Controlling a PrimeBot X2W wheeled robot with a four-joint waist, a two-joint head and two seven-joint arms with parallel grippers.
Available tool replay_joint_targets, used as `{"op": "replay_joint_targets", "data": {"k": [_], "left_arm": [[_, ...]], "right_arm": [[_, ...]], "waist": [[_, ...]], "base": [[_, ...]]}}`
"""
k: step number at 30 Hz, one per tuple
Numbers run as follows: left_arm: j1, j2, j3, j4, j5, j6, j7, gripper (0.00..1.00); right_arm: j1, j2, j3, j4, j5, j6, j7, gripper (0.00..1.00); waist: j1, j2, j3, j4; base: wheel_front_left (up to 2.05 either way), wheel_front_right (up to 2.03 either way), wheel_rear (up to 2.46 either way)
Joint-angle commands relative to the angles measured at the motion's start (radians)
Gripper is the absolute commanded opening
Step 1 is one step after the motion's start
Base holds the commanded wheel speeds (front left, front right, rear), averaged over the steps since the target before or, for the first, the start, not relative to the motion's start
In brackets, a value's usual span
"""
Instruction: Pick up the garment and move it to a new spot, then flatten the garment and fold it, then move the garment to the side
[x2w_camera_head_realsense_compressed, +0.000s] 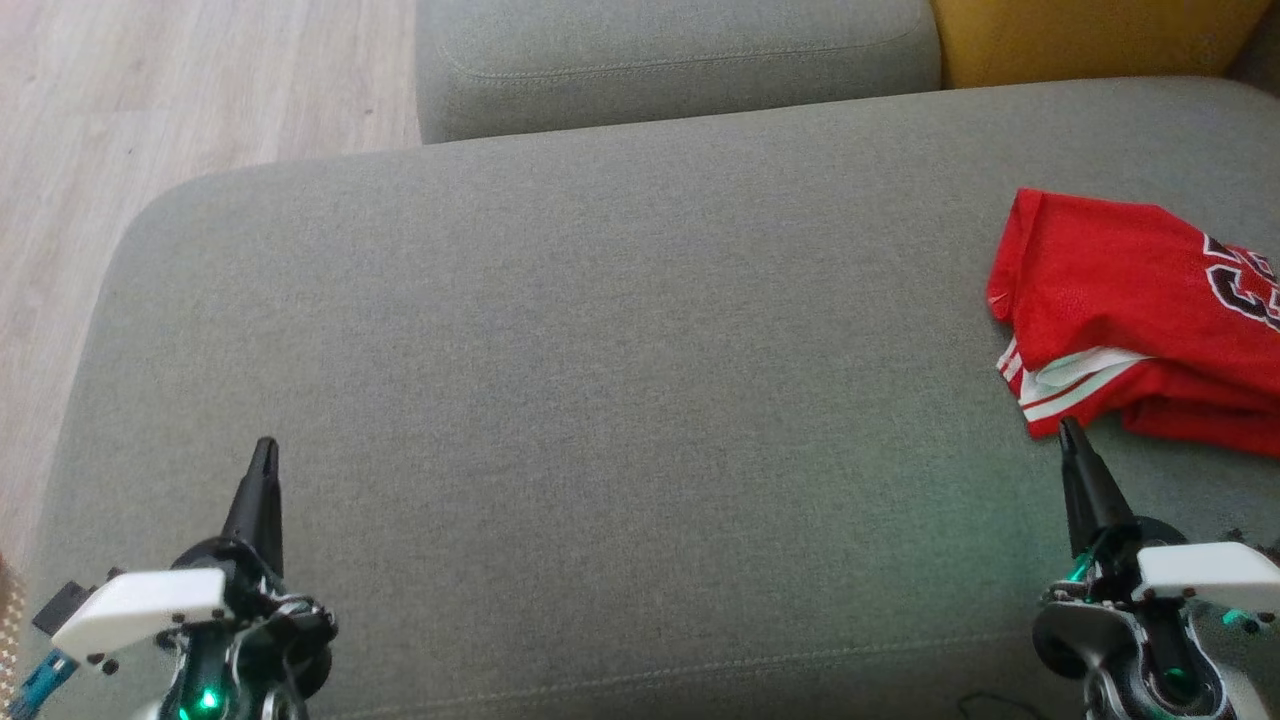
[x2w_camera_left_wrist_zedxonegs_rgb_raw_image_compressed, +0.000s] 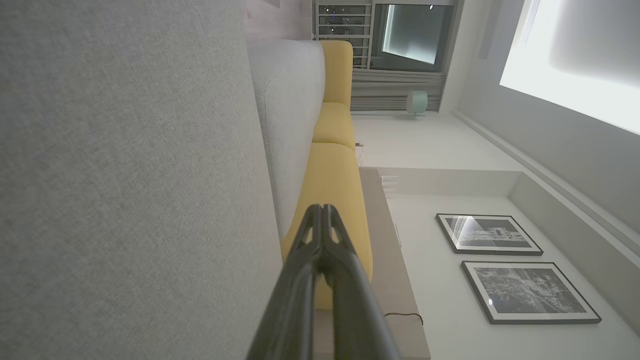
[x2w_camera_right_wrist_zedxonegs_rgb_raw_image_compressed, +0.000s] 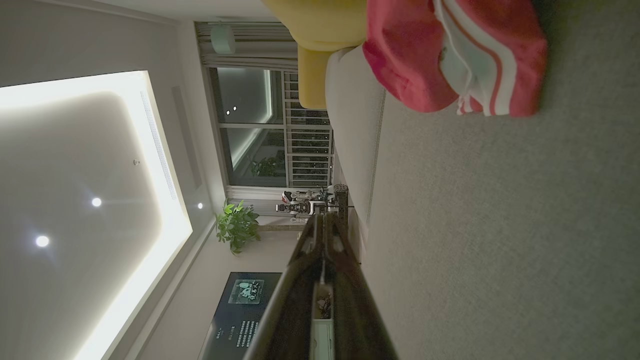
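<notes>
At the near left, the left gripper (x2w_camera_head_realsense_compressed: 265, 447) hangs over the near left part of a wide grey seat cushion (x2w_camera_head_realsense_compressed: 600, 350). Its two dark fingers are pressed together into one point and hold nothing. The left wrist view shows the same: the fingertips meet, with grey fabric running alongside them.

At the near right, the right gripper (x2w_camera_head_realsense_compressed: 1067, 427) is also over the cushion. Its fingers are closed flat against each other and are empty, and they point toward the far side.

Just beyond the right gripper's tip lies the garment (x2w_camera_head_realsense_compressed: 1120, 290), on the right side of the grey cushion. It is a red jersey with white-striped trim at its near left corner and black-and-white lettering toward the right. It lies bunched in loose folds, and the right edge of the head view cuts it off. In the right wrist view a strip of bare grey fabric separates the closed fingertips from the red cloth, so they are apart. The middle and left of the cushion are plain fabric.

Farther off, a second grey cushion (x2w_camera_head_realsense_compressed: 680, 60) butts against the far edge of the seat. A yellow cushion (x2w_camera_head_realsense_compressed: 1090, 35) sits to its right. At the far left is pale wooden floor (x2w_camera_head_realsense_compressed: 150, 100).
</notes>
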Motion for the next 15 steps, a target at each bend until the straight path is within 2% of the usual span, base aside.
{"op": "replay_joint_targets", "data": {"k": [1,15], "left_arm": [[-0.053,0.01,0.036,-0.026,0.004,-0.007,0.008,0.0],[-0.053,0.007,0.041,-0.026,0.008,-0.007,0.012,0.0]], "right_arm": [[-0.048,-0.007,0.016,-0.032,0.0,0.0,0.008,0.0],[-0.048,-0.004,0.012,-0.032,-0.003,0.0,0.011,0.0]], "waist": [[0.0,0.0,0.0,0.0],[0.0,0.0,0.0,0.0]], "base": [[0.0,0.0,0.0],[0.0,0.0,0.0]]}}
